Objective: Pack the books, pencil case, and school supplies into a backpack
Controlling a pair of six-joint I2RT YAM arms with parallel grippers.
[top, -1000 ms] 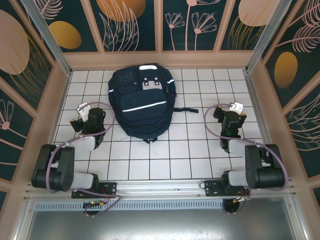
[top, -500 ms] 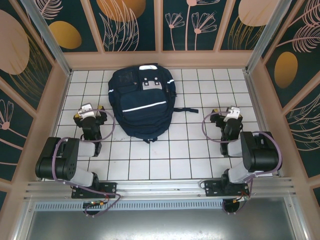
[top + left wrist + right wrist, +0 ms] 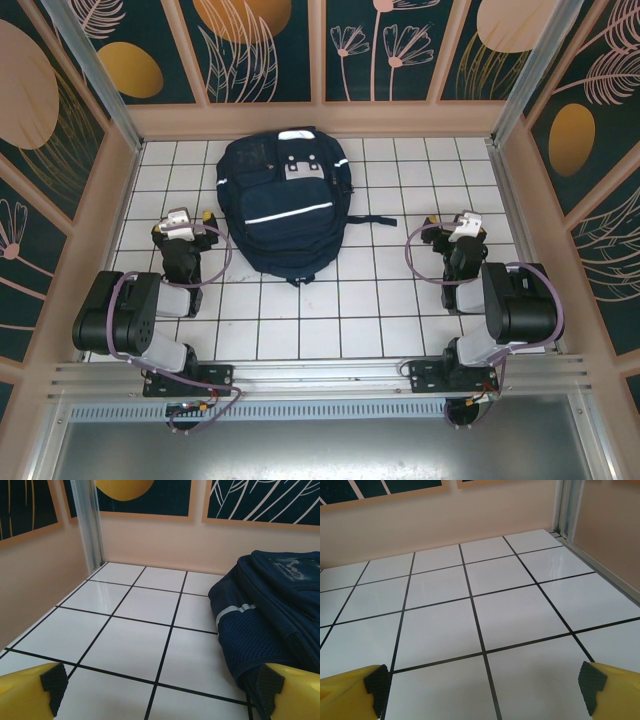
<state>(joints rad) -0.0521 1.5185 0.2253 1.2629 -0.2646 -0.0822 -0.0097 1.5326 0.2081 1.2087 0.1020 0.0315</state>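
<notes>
The white tiled table [image 3: 380,300] carries one task item in plain sight: the large navy blue fabric backpack [image 3: 285,205] with white reflective stripes. It lies flat at the middle of the far half, front panel up, with a thin strap trailing to its right. Its zips look drawn shut and its body looks filled out, though the overhead view is too coarse to be sure of the zips.

The left arm [image 3: 120,320] and right arm [image 3: 515,310] are folded low near their bases, one on each side of the bag and apart from it.

The left gripper [image 3: 160,685] has its yellow fingers spread wide, black pads [image 3: 52,682] at the picture's edges and only tile between them. The backpack's mesh side pocket is near its right finger. The right gripper [image 3: 482,682] is equally wide apart and holds nothing, facing bare tile.

I judge this a resting pose at one end of the job, most likely with packing finished. If not, the next move calls for one arm to pin the bag while the other works the main zip open.
</notes>
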